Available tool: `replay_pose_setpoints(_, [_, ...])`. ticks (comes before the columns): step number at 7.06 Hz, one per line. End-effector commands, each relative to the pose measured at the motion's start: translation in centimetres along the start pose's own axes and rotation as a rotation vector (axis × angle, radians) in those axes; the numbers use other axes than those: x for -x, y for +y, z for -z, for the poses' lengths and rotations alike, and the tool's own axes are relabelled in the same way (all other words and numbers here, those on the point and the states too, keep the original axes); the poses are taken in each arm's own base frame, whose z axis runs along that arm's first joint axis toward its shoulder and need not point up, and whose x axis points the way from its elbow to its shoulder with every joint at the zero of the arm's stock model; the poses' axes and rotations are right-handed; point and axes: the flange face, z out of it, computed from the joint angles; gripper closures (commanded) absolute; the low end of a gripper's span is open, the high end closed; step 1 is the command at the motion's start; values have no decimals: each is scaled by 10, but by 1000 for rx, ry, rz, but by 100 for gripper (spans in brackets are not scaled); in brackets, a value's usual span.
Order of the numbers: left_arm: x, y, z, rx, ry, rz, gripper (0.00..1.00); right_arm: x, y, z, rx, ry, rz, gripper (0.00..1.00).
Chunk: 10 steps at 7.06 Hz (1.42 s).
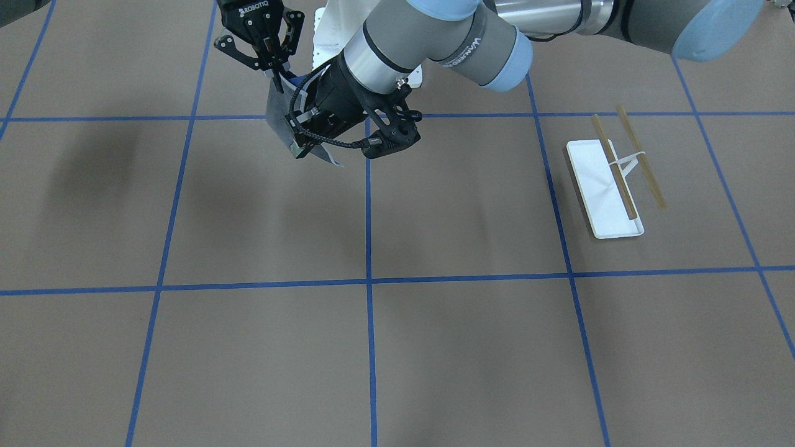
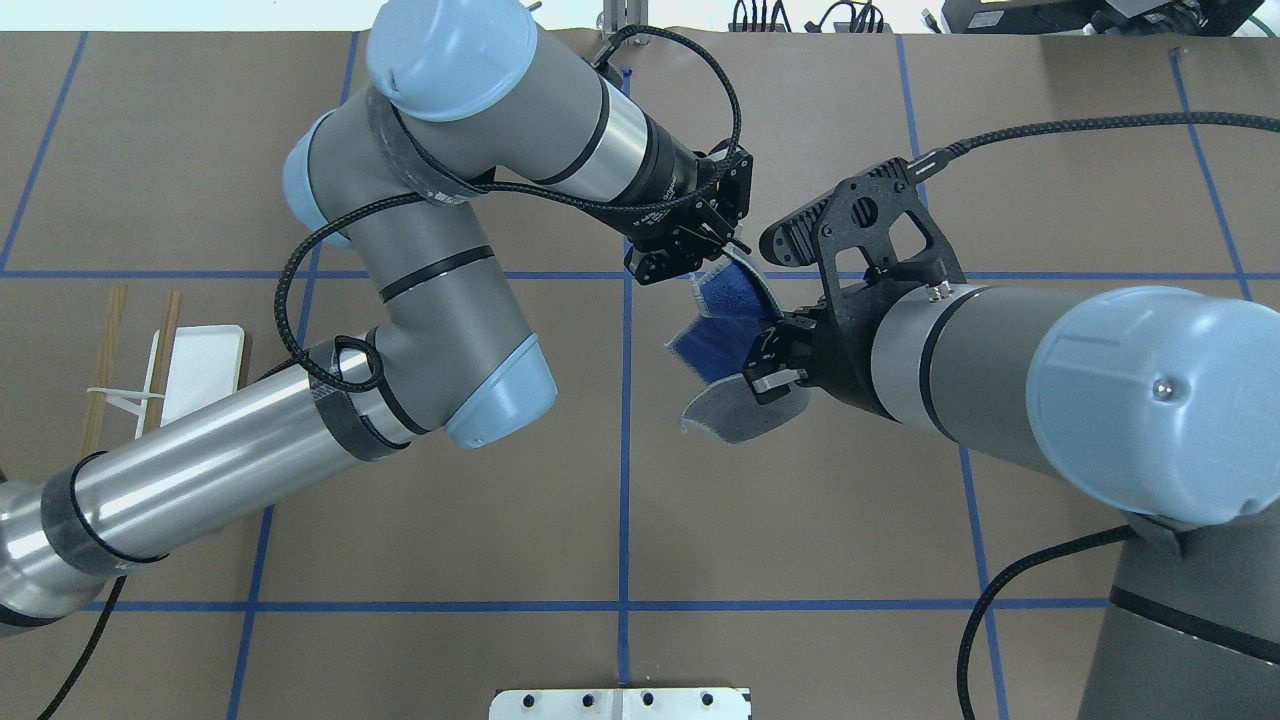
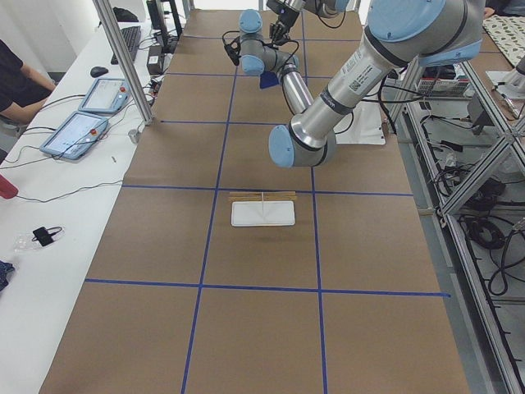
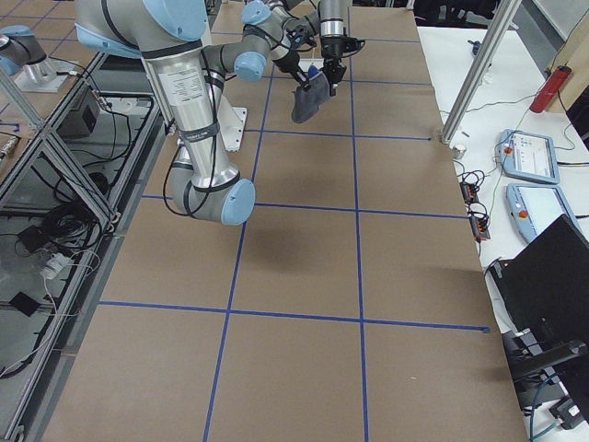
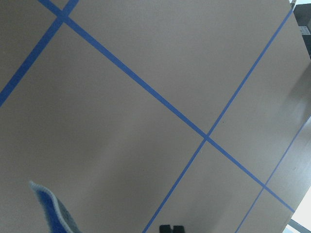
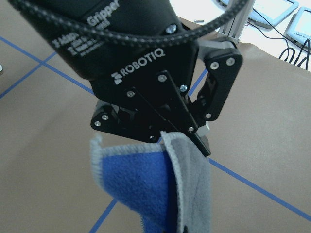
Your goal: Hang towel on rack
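Brown papered table with blue tape lines, dark grey blue-backed cloth towel held aloft mid-table, left gripper and right gripper both pinching it, white-tray wooden-dowel rack way off left

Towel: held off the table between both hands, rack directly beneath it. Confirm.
Not beneath. The towel is held off the table between the left hand and right hand, but the rack stands far off to the robot's left; the overhead exterior view shows it.
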Motion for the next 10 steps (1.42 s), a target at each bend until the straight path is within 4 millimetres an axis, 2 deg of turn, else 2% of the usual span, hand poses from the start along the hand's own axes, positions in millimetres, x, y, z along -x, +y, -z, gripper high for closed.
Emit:
replay_pose_setpoints(1, [-5,-12,10,-18,1,8,100,-10,6,16,-3,-10,-6,1])
replay_pose_setpoints(2, [-8,-27,24,-25,-5,13,100,-22,17,15,44,-16,-12,0])
replay_pose_setpoints(3, [-5,-48,47,-14,-13,15,100,-54,24,15,110,-5,-43,0])
replay_pose_setpoints(4, [15,-68,79,-15,-11,21,100,-92,20,21,214,22,-95,0])
replay_pose_setpoints(5, [44,-90,114,-31,-8,-1,100,-124,16,24,285,70,-72,0])
replay_pose_setpoints(6, [73,-112,147,-54,-10,2,100,-165,13,22,368,140,-55,0])
replay_pose_setpoints(7, [89,-134,187,-81,1,23,100,-215,5,14,457,128,-82,0])
replay_pose_setpoints(8, [115,-151,223,-88,-3,54,100,-274,3,-3,527,133,-115,0])
replay_pose_setpoints(9, [161,-157,250,-113,-13,89,100,-327,4,-19,582,151,-203,0])
replay_pose_setpoints(10, [198,-167,265,-143,-31,134,100,-365,8,-28,616,145,-233,0])
